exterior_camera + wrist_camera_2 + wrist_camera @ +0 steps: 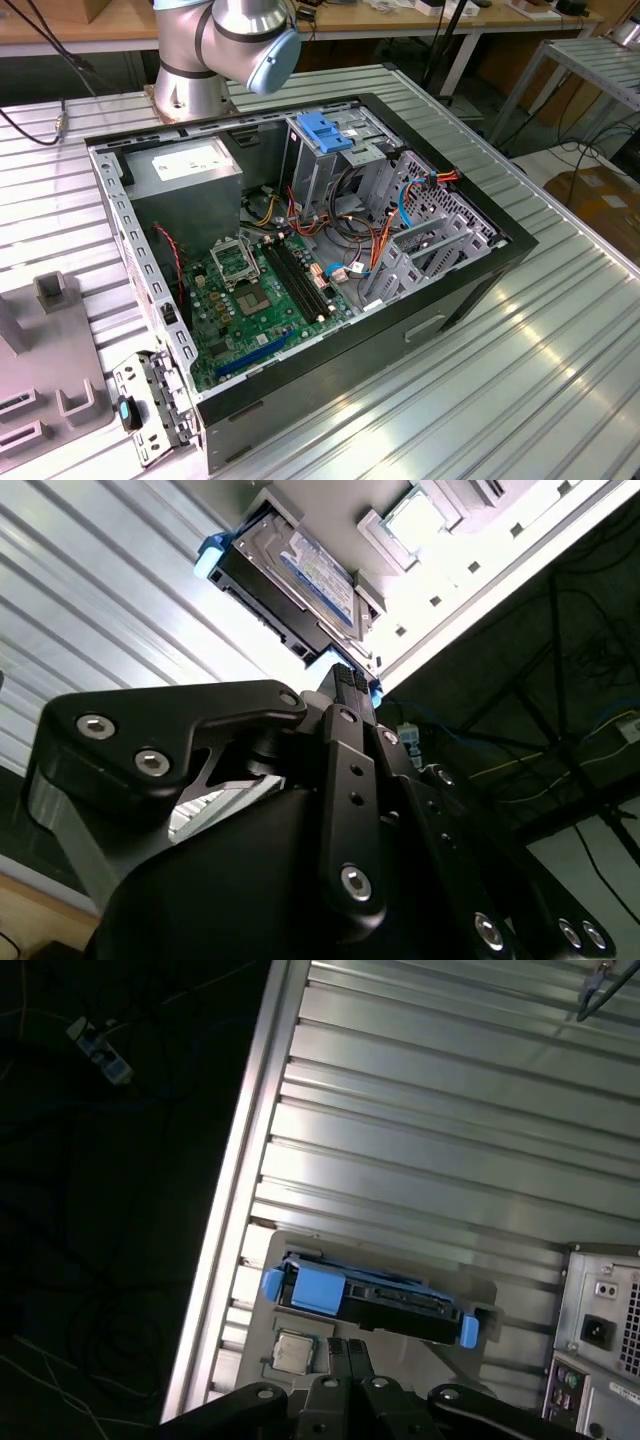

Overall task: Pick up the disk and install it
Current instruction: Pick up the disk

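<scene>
The disk (385, 1300) stands on its long edge on a grey holder plate (400, 1265) on the ribbed metal table, close to the table's edge. It has a dark body with blue plastic tabs at both ends. In the second wrist view the disk (300, 575) shows its blue-and-white label. My gripper (346, 1348) hovers well above the disk, its two black fingers pressed together and holding nothing. In the second wrist view the gripper's fingertips overlap one blue end of the disk.
The open computer case (470, 290) fills the table's middle, with a metal drive cage with a blue top (325, 130), a grey power supply box (185, 175) and a green motherboard (265, 290). A small square chip (292, 1352) lies next to the disk. The case's rear panel (600, 1330) stands nearby.
</scene>
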Controlling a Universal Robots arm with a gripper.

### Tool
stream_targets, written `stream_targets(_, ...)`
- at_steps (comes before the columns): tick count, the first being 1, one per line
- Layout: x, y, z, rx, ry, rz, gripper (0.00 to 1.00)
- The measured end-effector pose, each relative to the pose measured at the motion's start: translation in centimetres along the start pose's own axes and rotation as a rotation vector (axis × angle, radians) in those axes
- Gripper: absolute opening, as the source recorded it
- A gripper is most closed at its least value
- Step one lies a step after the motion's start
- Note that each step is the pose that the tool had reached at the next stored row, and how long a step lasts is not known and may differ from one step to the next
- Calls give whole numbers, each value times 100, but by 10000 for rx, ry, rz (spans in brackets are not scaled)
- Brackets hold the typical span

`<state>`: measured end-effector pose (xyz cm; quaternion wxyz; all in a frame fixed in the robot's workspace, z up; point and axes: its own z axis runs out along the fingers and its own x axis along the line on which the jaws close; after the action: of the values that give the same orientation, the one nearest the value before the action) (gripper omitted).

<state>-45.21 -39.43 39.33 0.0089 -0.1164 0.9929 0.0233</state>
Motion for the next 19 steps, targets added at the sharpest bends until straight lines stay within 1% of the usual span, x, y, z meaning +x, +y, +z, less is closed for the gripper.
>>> stream_targets(3,0,0,0,-8,16,-367,11)
stream_targets(6,0,0,0,-15,28,-637,11)
stream_targets(16,0,0,0,-32,61,-1393,11)
stream_targets(19,0,0,0,-35,68,-1536,11)
